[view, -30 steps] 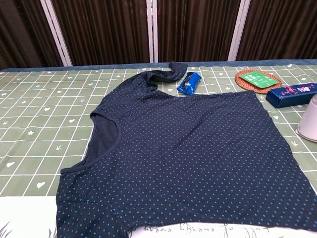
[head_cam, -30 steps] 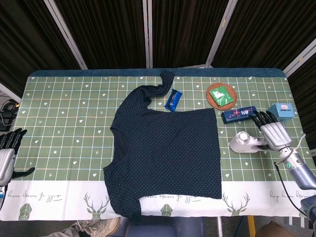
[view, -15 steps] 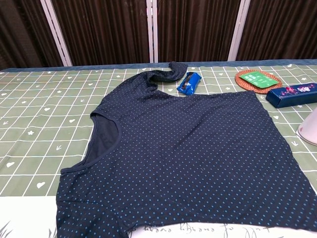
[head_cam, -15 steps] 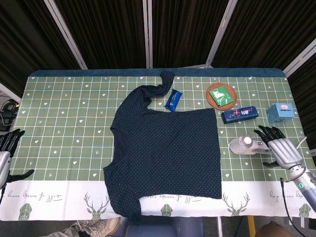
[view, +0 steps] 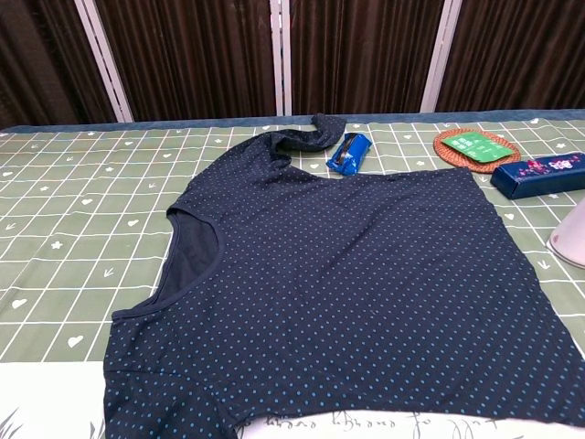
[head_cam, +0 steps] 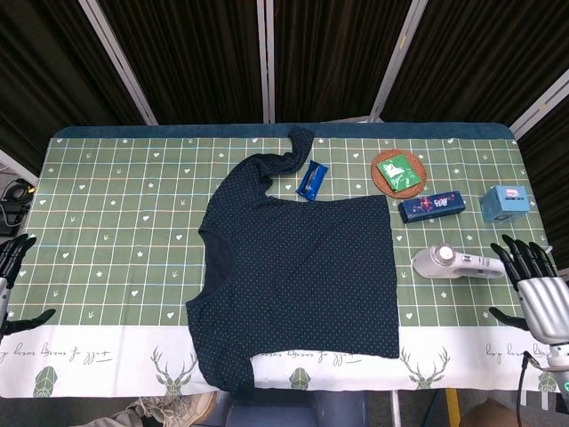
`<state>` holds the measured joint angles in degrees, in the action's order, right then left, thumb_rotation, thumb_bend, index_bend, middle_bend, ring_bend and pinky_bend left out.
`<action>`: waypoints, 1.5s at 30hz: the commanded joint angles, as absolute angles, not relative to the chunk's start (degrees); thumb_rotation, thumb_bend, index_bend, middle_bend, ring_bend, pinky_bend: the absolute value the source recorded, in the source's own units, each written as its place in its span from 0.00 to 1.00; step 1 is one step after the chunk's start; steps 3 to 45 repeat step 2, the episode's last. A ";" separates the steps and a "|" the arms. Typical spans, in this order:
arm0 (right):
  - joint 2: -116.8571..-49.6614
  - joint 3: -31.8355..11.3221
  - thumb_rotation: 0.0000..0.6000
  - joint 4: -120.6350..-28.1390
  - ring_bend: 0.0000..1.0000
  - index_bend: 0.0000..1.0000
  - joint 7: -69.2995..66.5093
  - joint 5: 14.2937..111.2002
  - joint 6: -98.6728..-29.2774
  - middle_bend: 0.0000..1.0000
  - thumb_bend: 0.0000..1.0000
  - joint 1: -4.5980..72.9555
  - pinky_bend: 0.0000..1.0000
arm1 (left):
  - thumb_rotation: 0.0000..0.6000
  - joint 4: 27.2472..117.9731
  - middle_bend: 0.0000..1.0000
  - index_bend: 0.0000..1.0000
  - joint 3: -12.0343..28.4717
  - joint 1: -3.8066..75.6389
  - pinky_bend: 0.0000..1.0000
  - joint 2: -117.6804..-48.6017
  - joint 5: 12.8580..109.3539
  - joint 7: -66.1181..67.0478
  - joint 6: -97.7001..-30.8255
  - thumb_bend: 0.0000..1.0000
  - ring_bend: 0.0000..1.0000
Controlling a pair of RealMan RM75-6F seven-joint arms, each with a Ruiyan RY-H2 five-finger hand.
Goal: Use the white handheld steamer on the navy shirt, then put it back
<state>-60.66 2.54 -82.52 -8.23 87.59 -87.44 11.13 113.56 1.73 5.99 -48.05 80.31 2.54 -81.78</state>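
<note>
Head view: a table (head_cam: pixel 107 196) covered by a green grid-patterned cloth is seen, with the navy shirt (head_cam: pixel 302 285) spread flat across its middle, one sleeve curled toward the far edge. On a round woven coaster (head_cam: pixel 398 172) a green packet (head_cam: pixel 398 169) is rested. Beside the shirt's right edge the white handheld steamer (head_cam: pixel 453 261) is laid on its side, untouched. The right hand (head_cam: pixel 538 289) is held just past the steamer's handle, fingers spread and empty; the left hand (head_cam: pixel 11 276) is shown at the opposite table edge, likewise released. A dark blue box (head_cam: pixel 431 205), a light blue carton (head_cam: pixel 506 202) and a blue wrapper (head_cam: pixel 311 180) are also present.
</note>
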 commanded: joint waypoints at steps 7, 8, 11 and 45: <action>-61.34 1.51 1.00 -86.22 0.00 0.00 -4.72 86.29 -89.95 0.00 0.00 8.16 0.00 | 1.00 113.44 0.00 0.00 1.48 5.59 0.00 -47.92 81.16 1.96 -82.25 0.00 0.00; -61.34 1.51 1.00 -86.22 0.00 0.00 -4.72 86.29 -89.95 0.00 0.00 8.16 0.00 | 1.00 113.44 0.00 0.00 1.48 5.59 0.00 -47.92 81.16 1.96 -82.25 0.00 0.00; -61.34 1.51 1.00 -86.22 0.00 0.00 -4.72 86.29 -89.95 0.00 0.00 8.16 0.00 | 1.00 113.44 0.00 0.00 1.48 5.59 0.00 -47.92 81.16 1.96 -82.25 0.00 0.00; -61.34 1.51 1.00 -86.22 0.00 0.00 -4.72 86.29 -89.95 0.00 0.00 8.16 0.00 | 1.00 113.44 0.00 0.00 1.48 5.59 0.00 -47.92 81.16 1.96 -82.25 0.00 0.00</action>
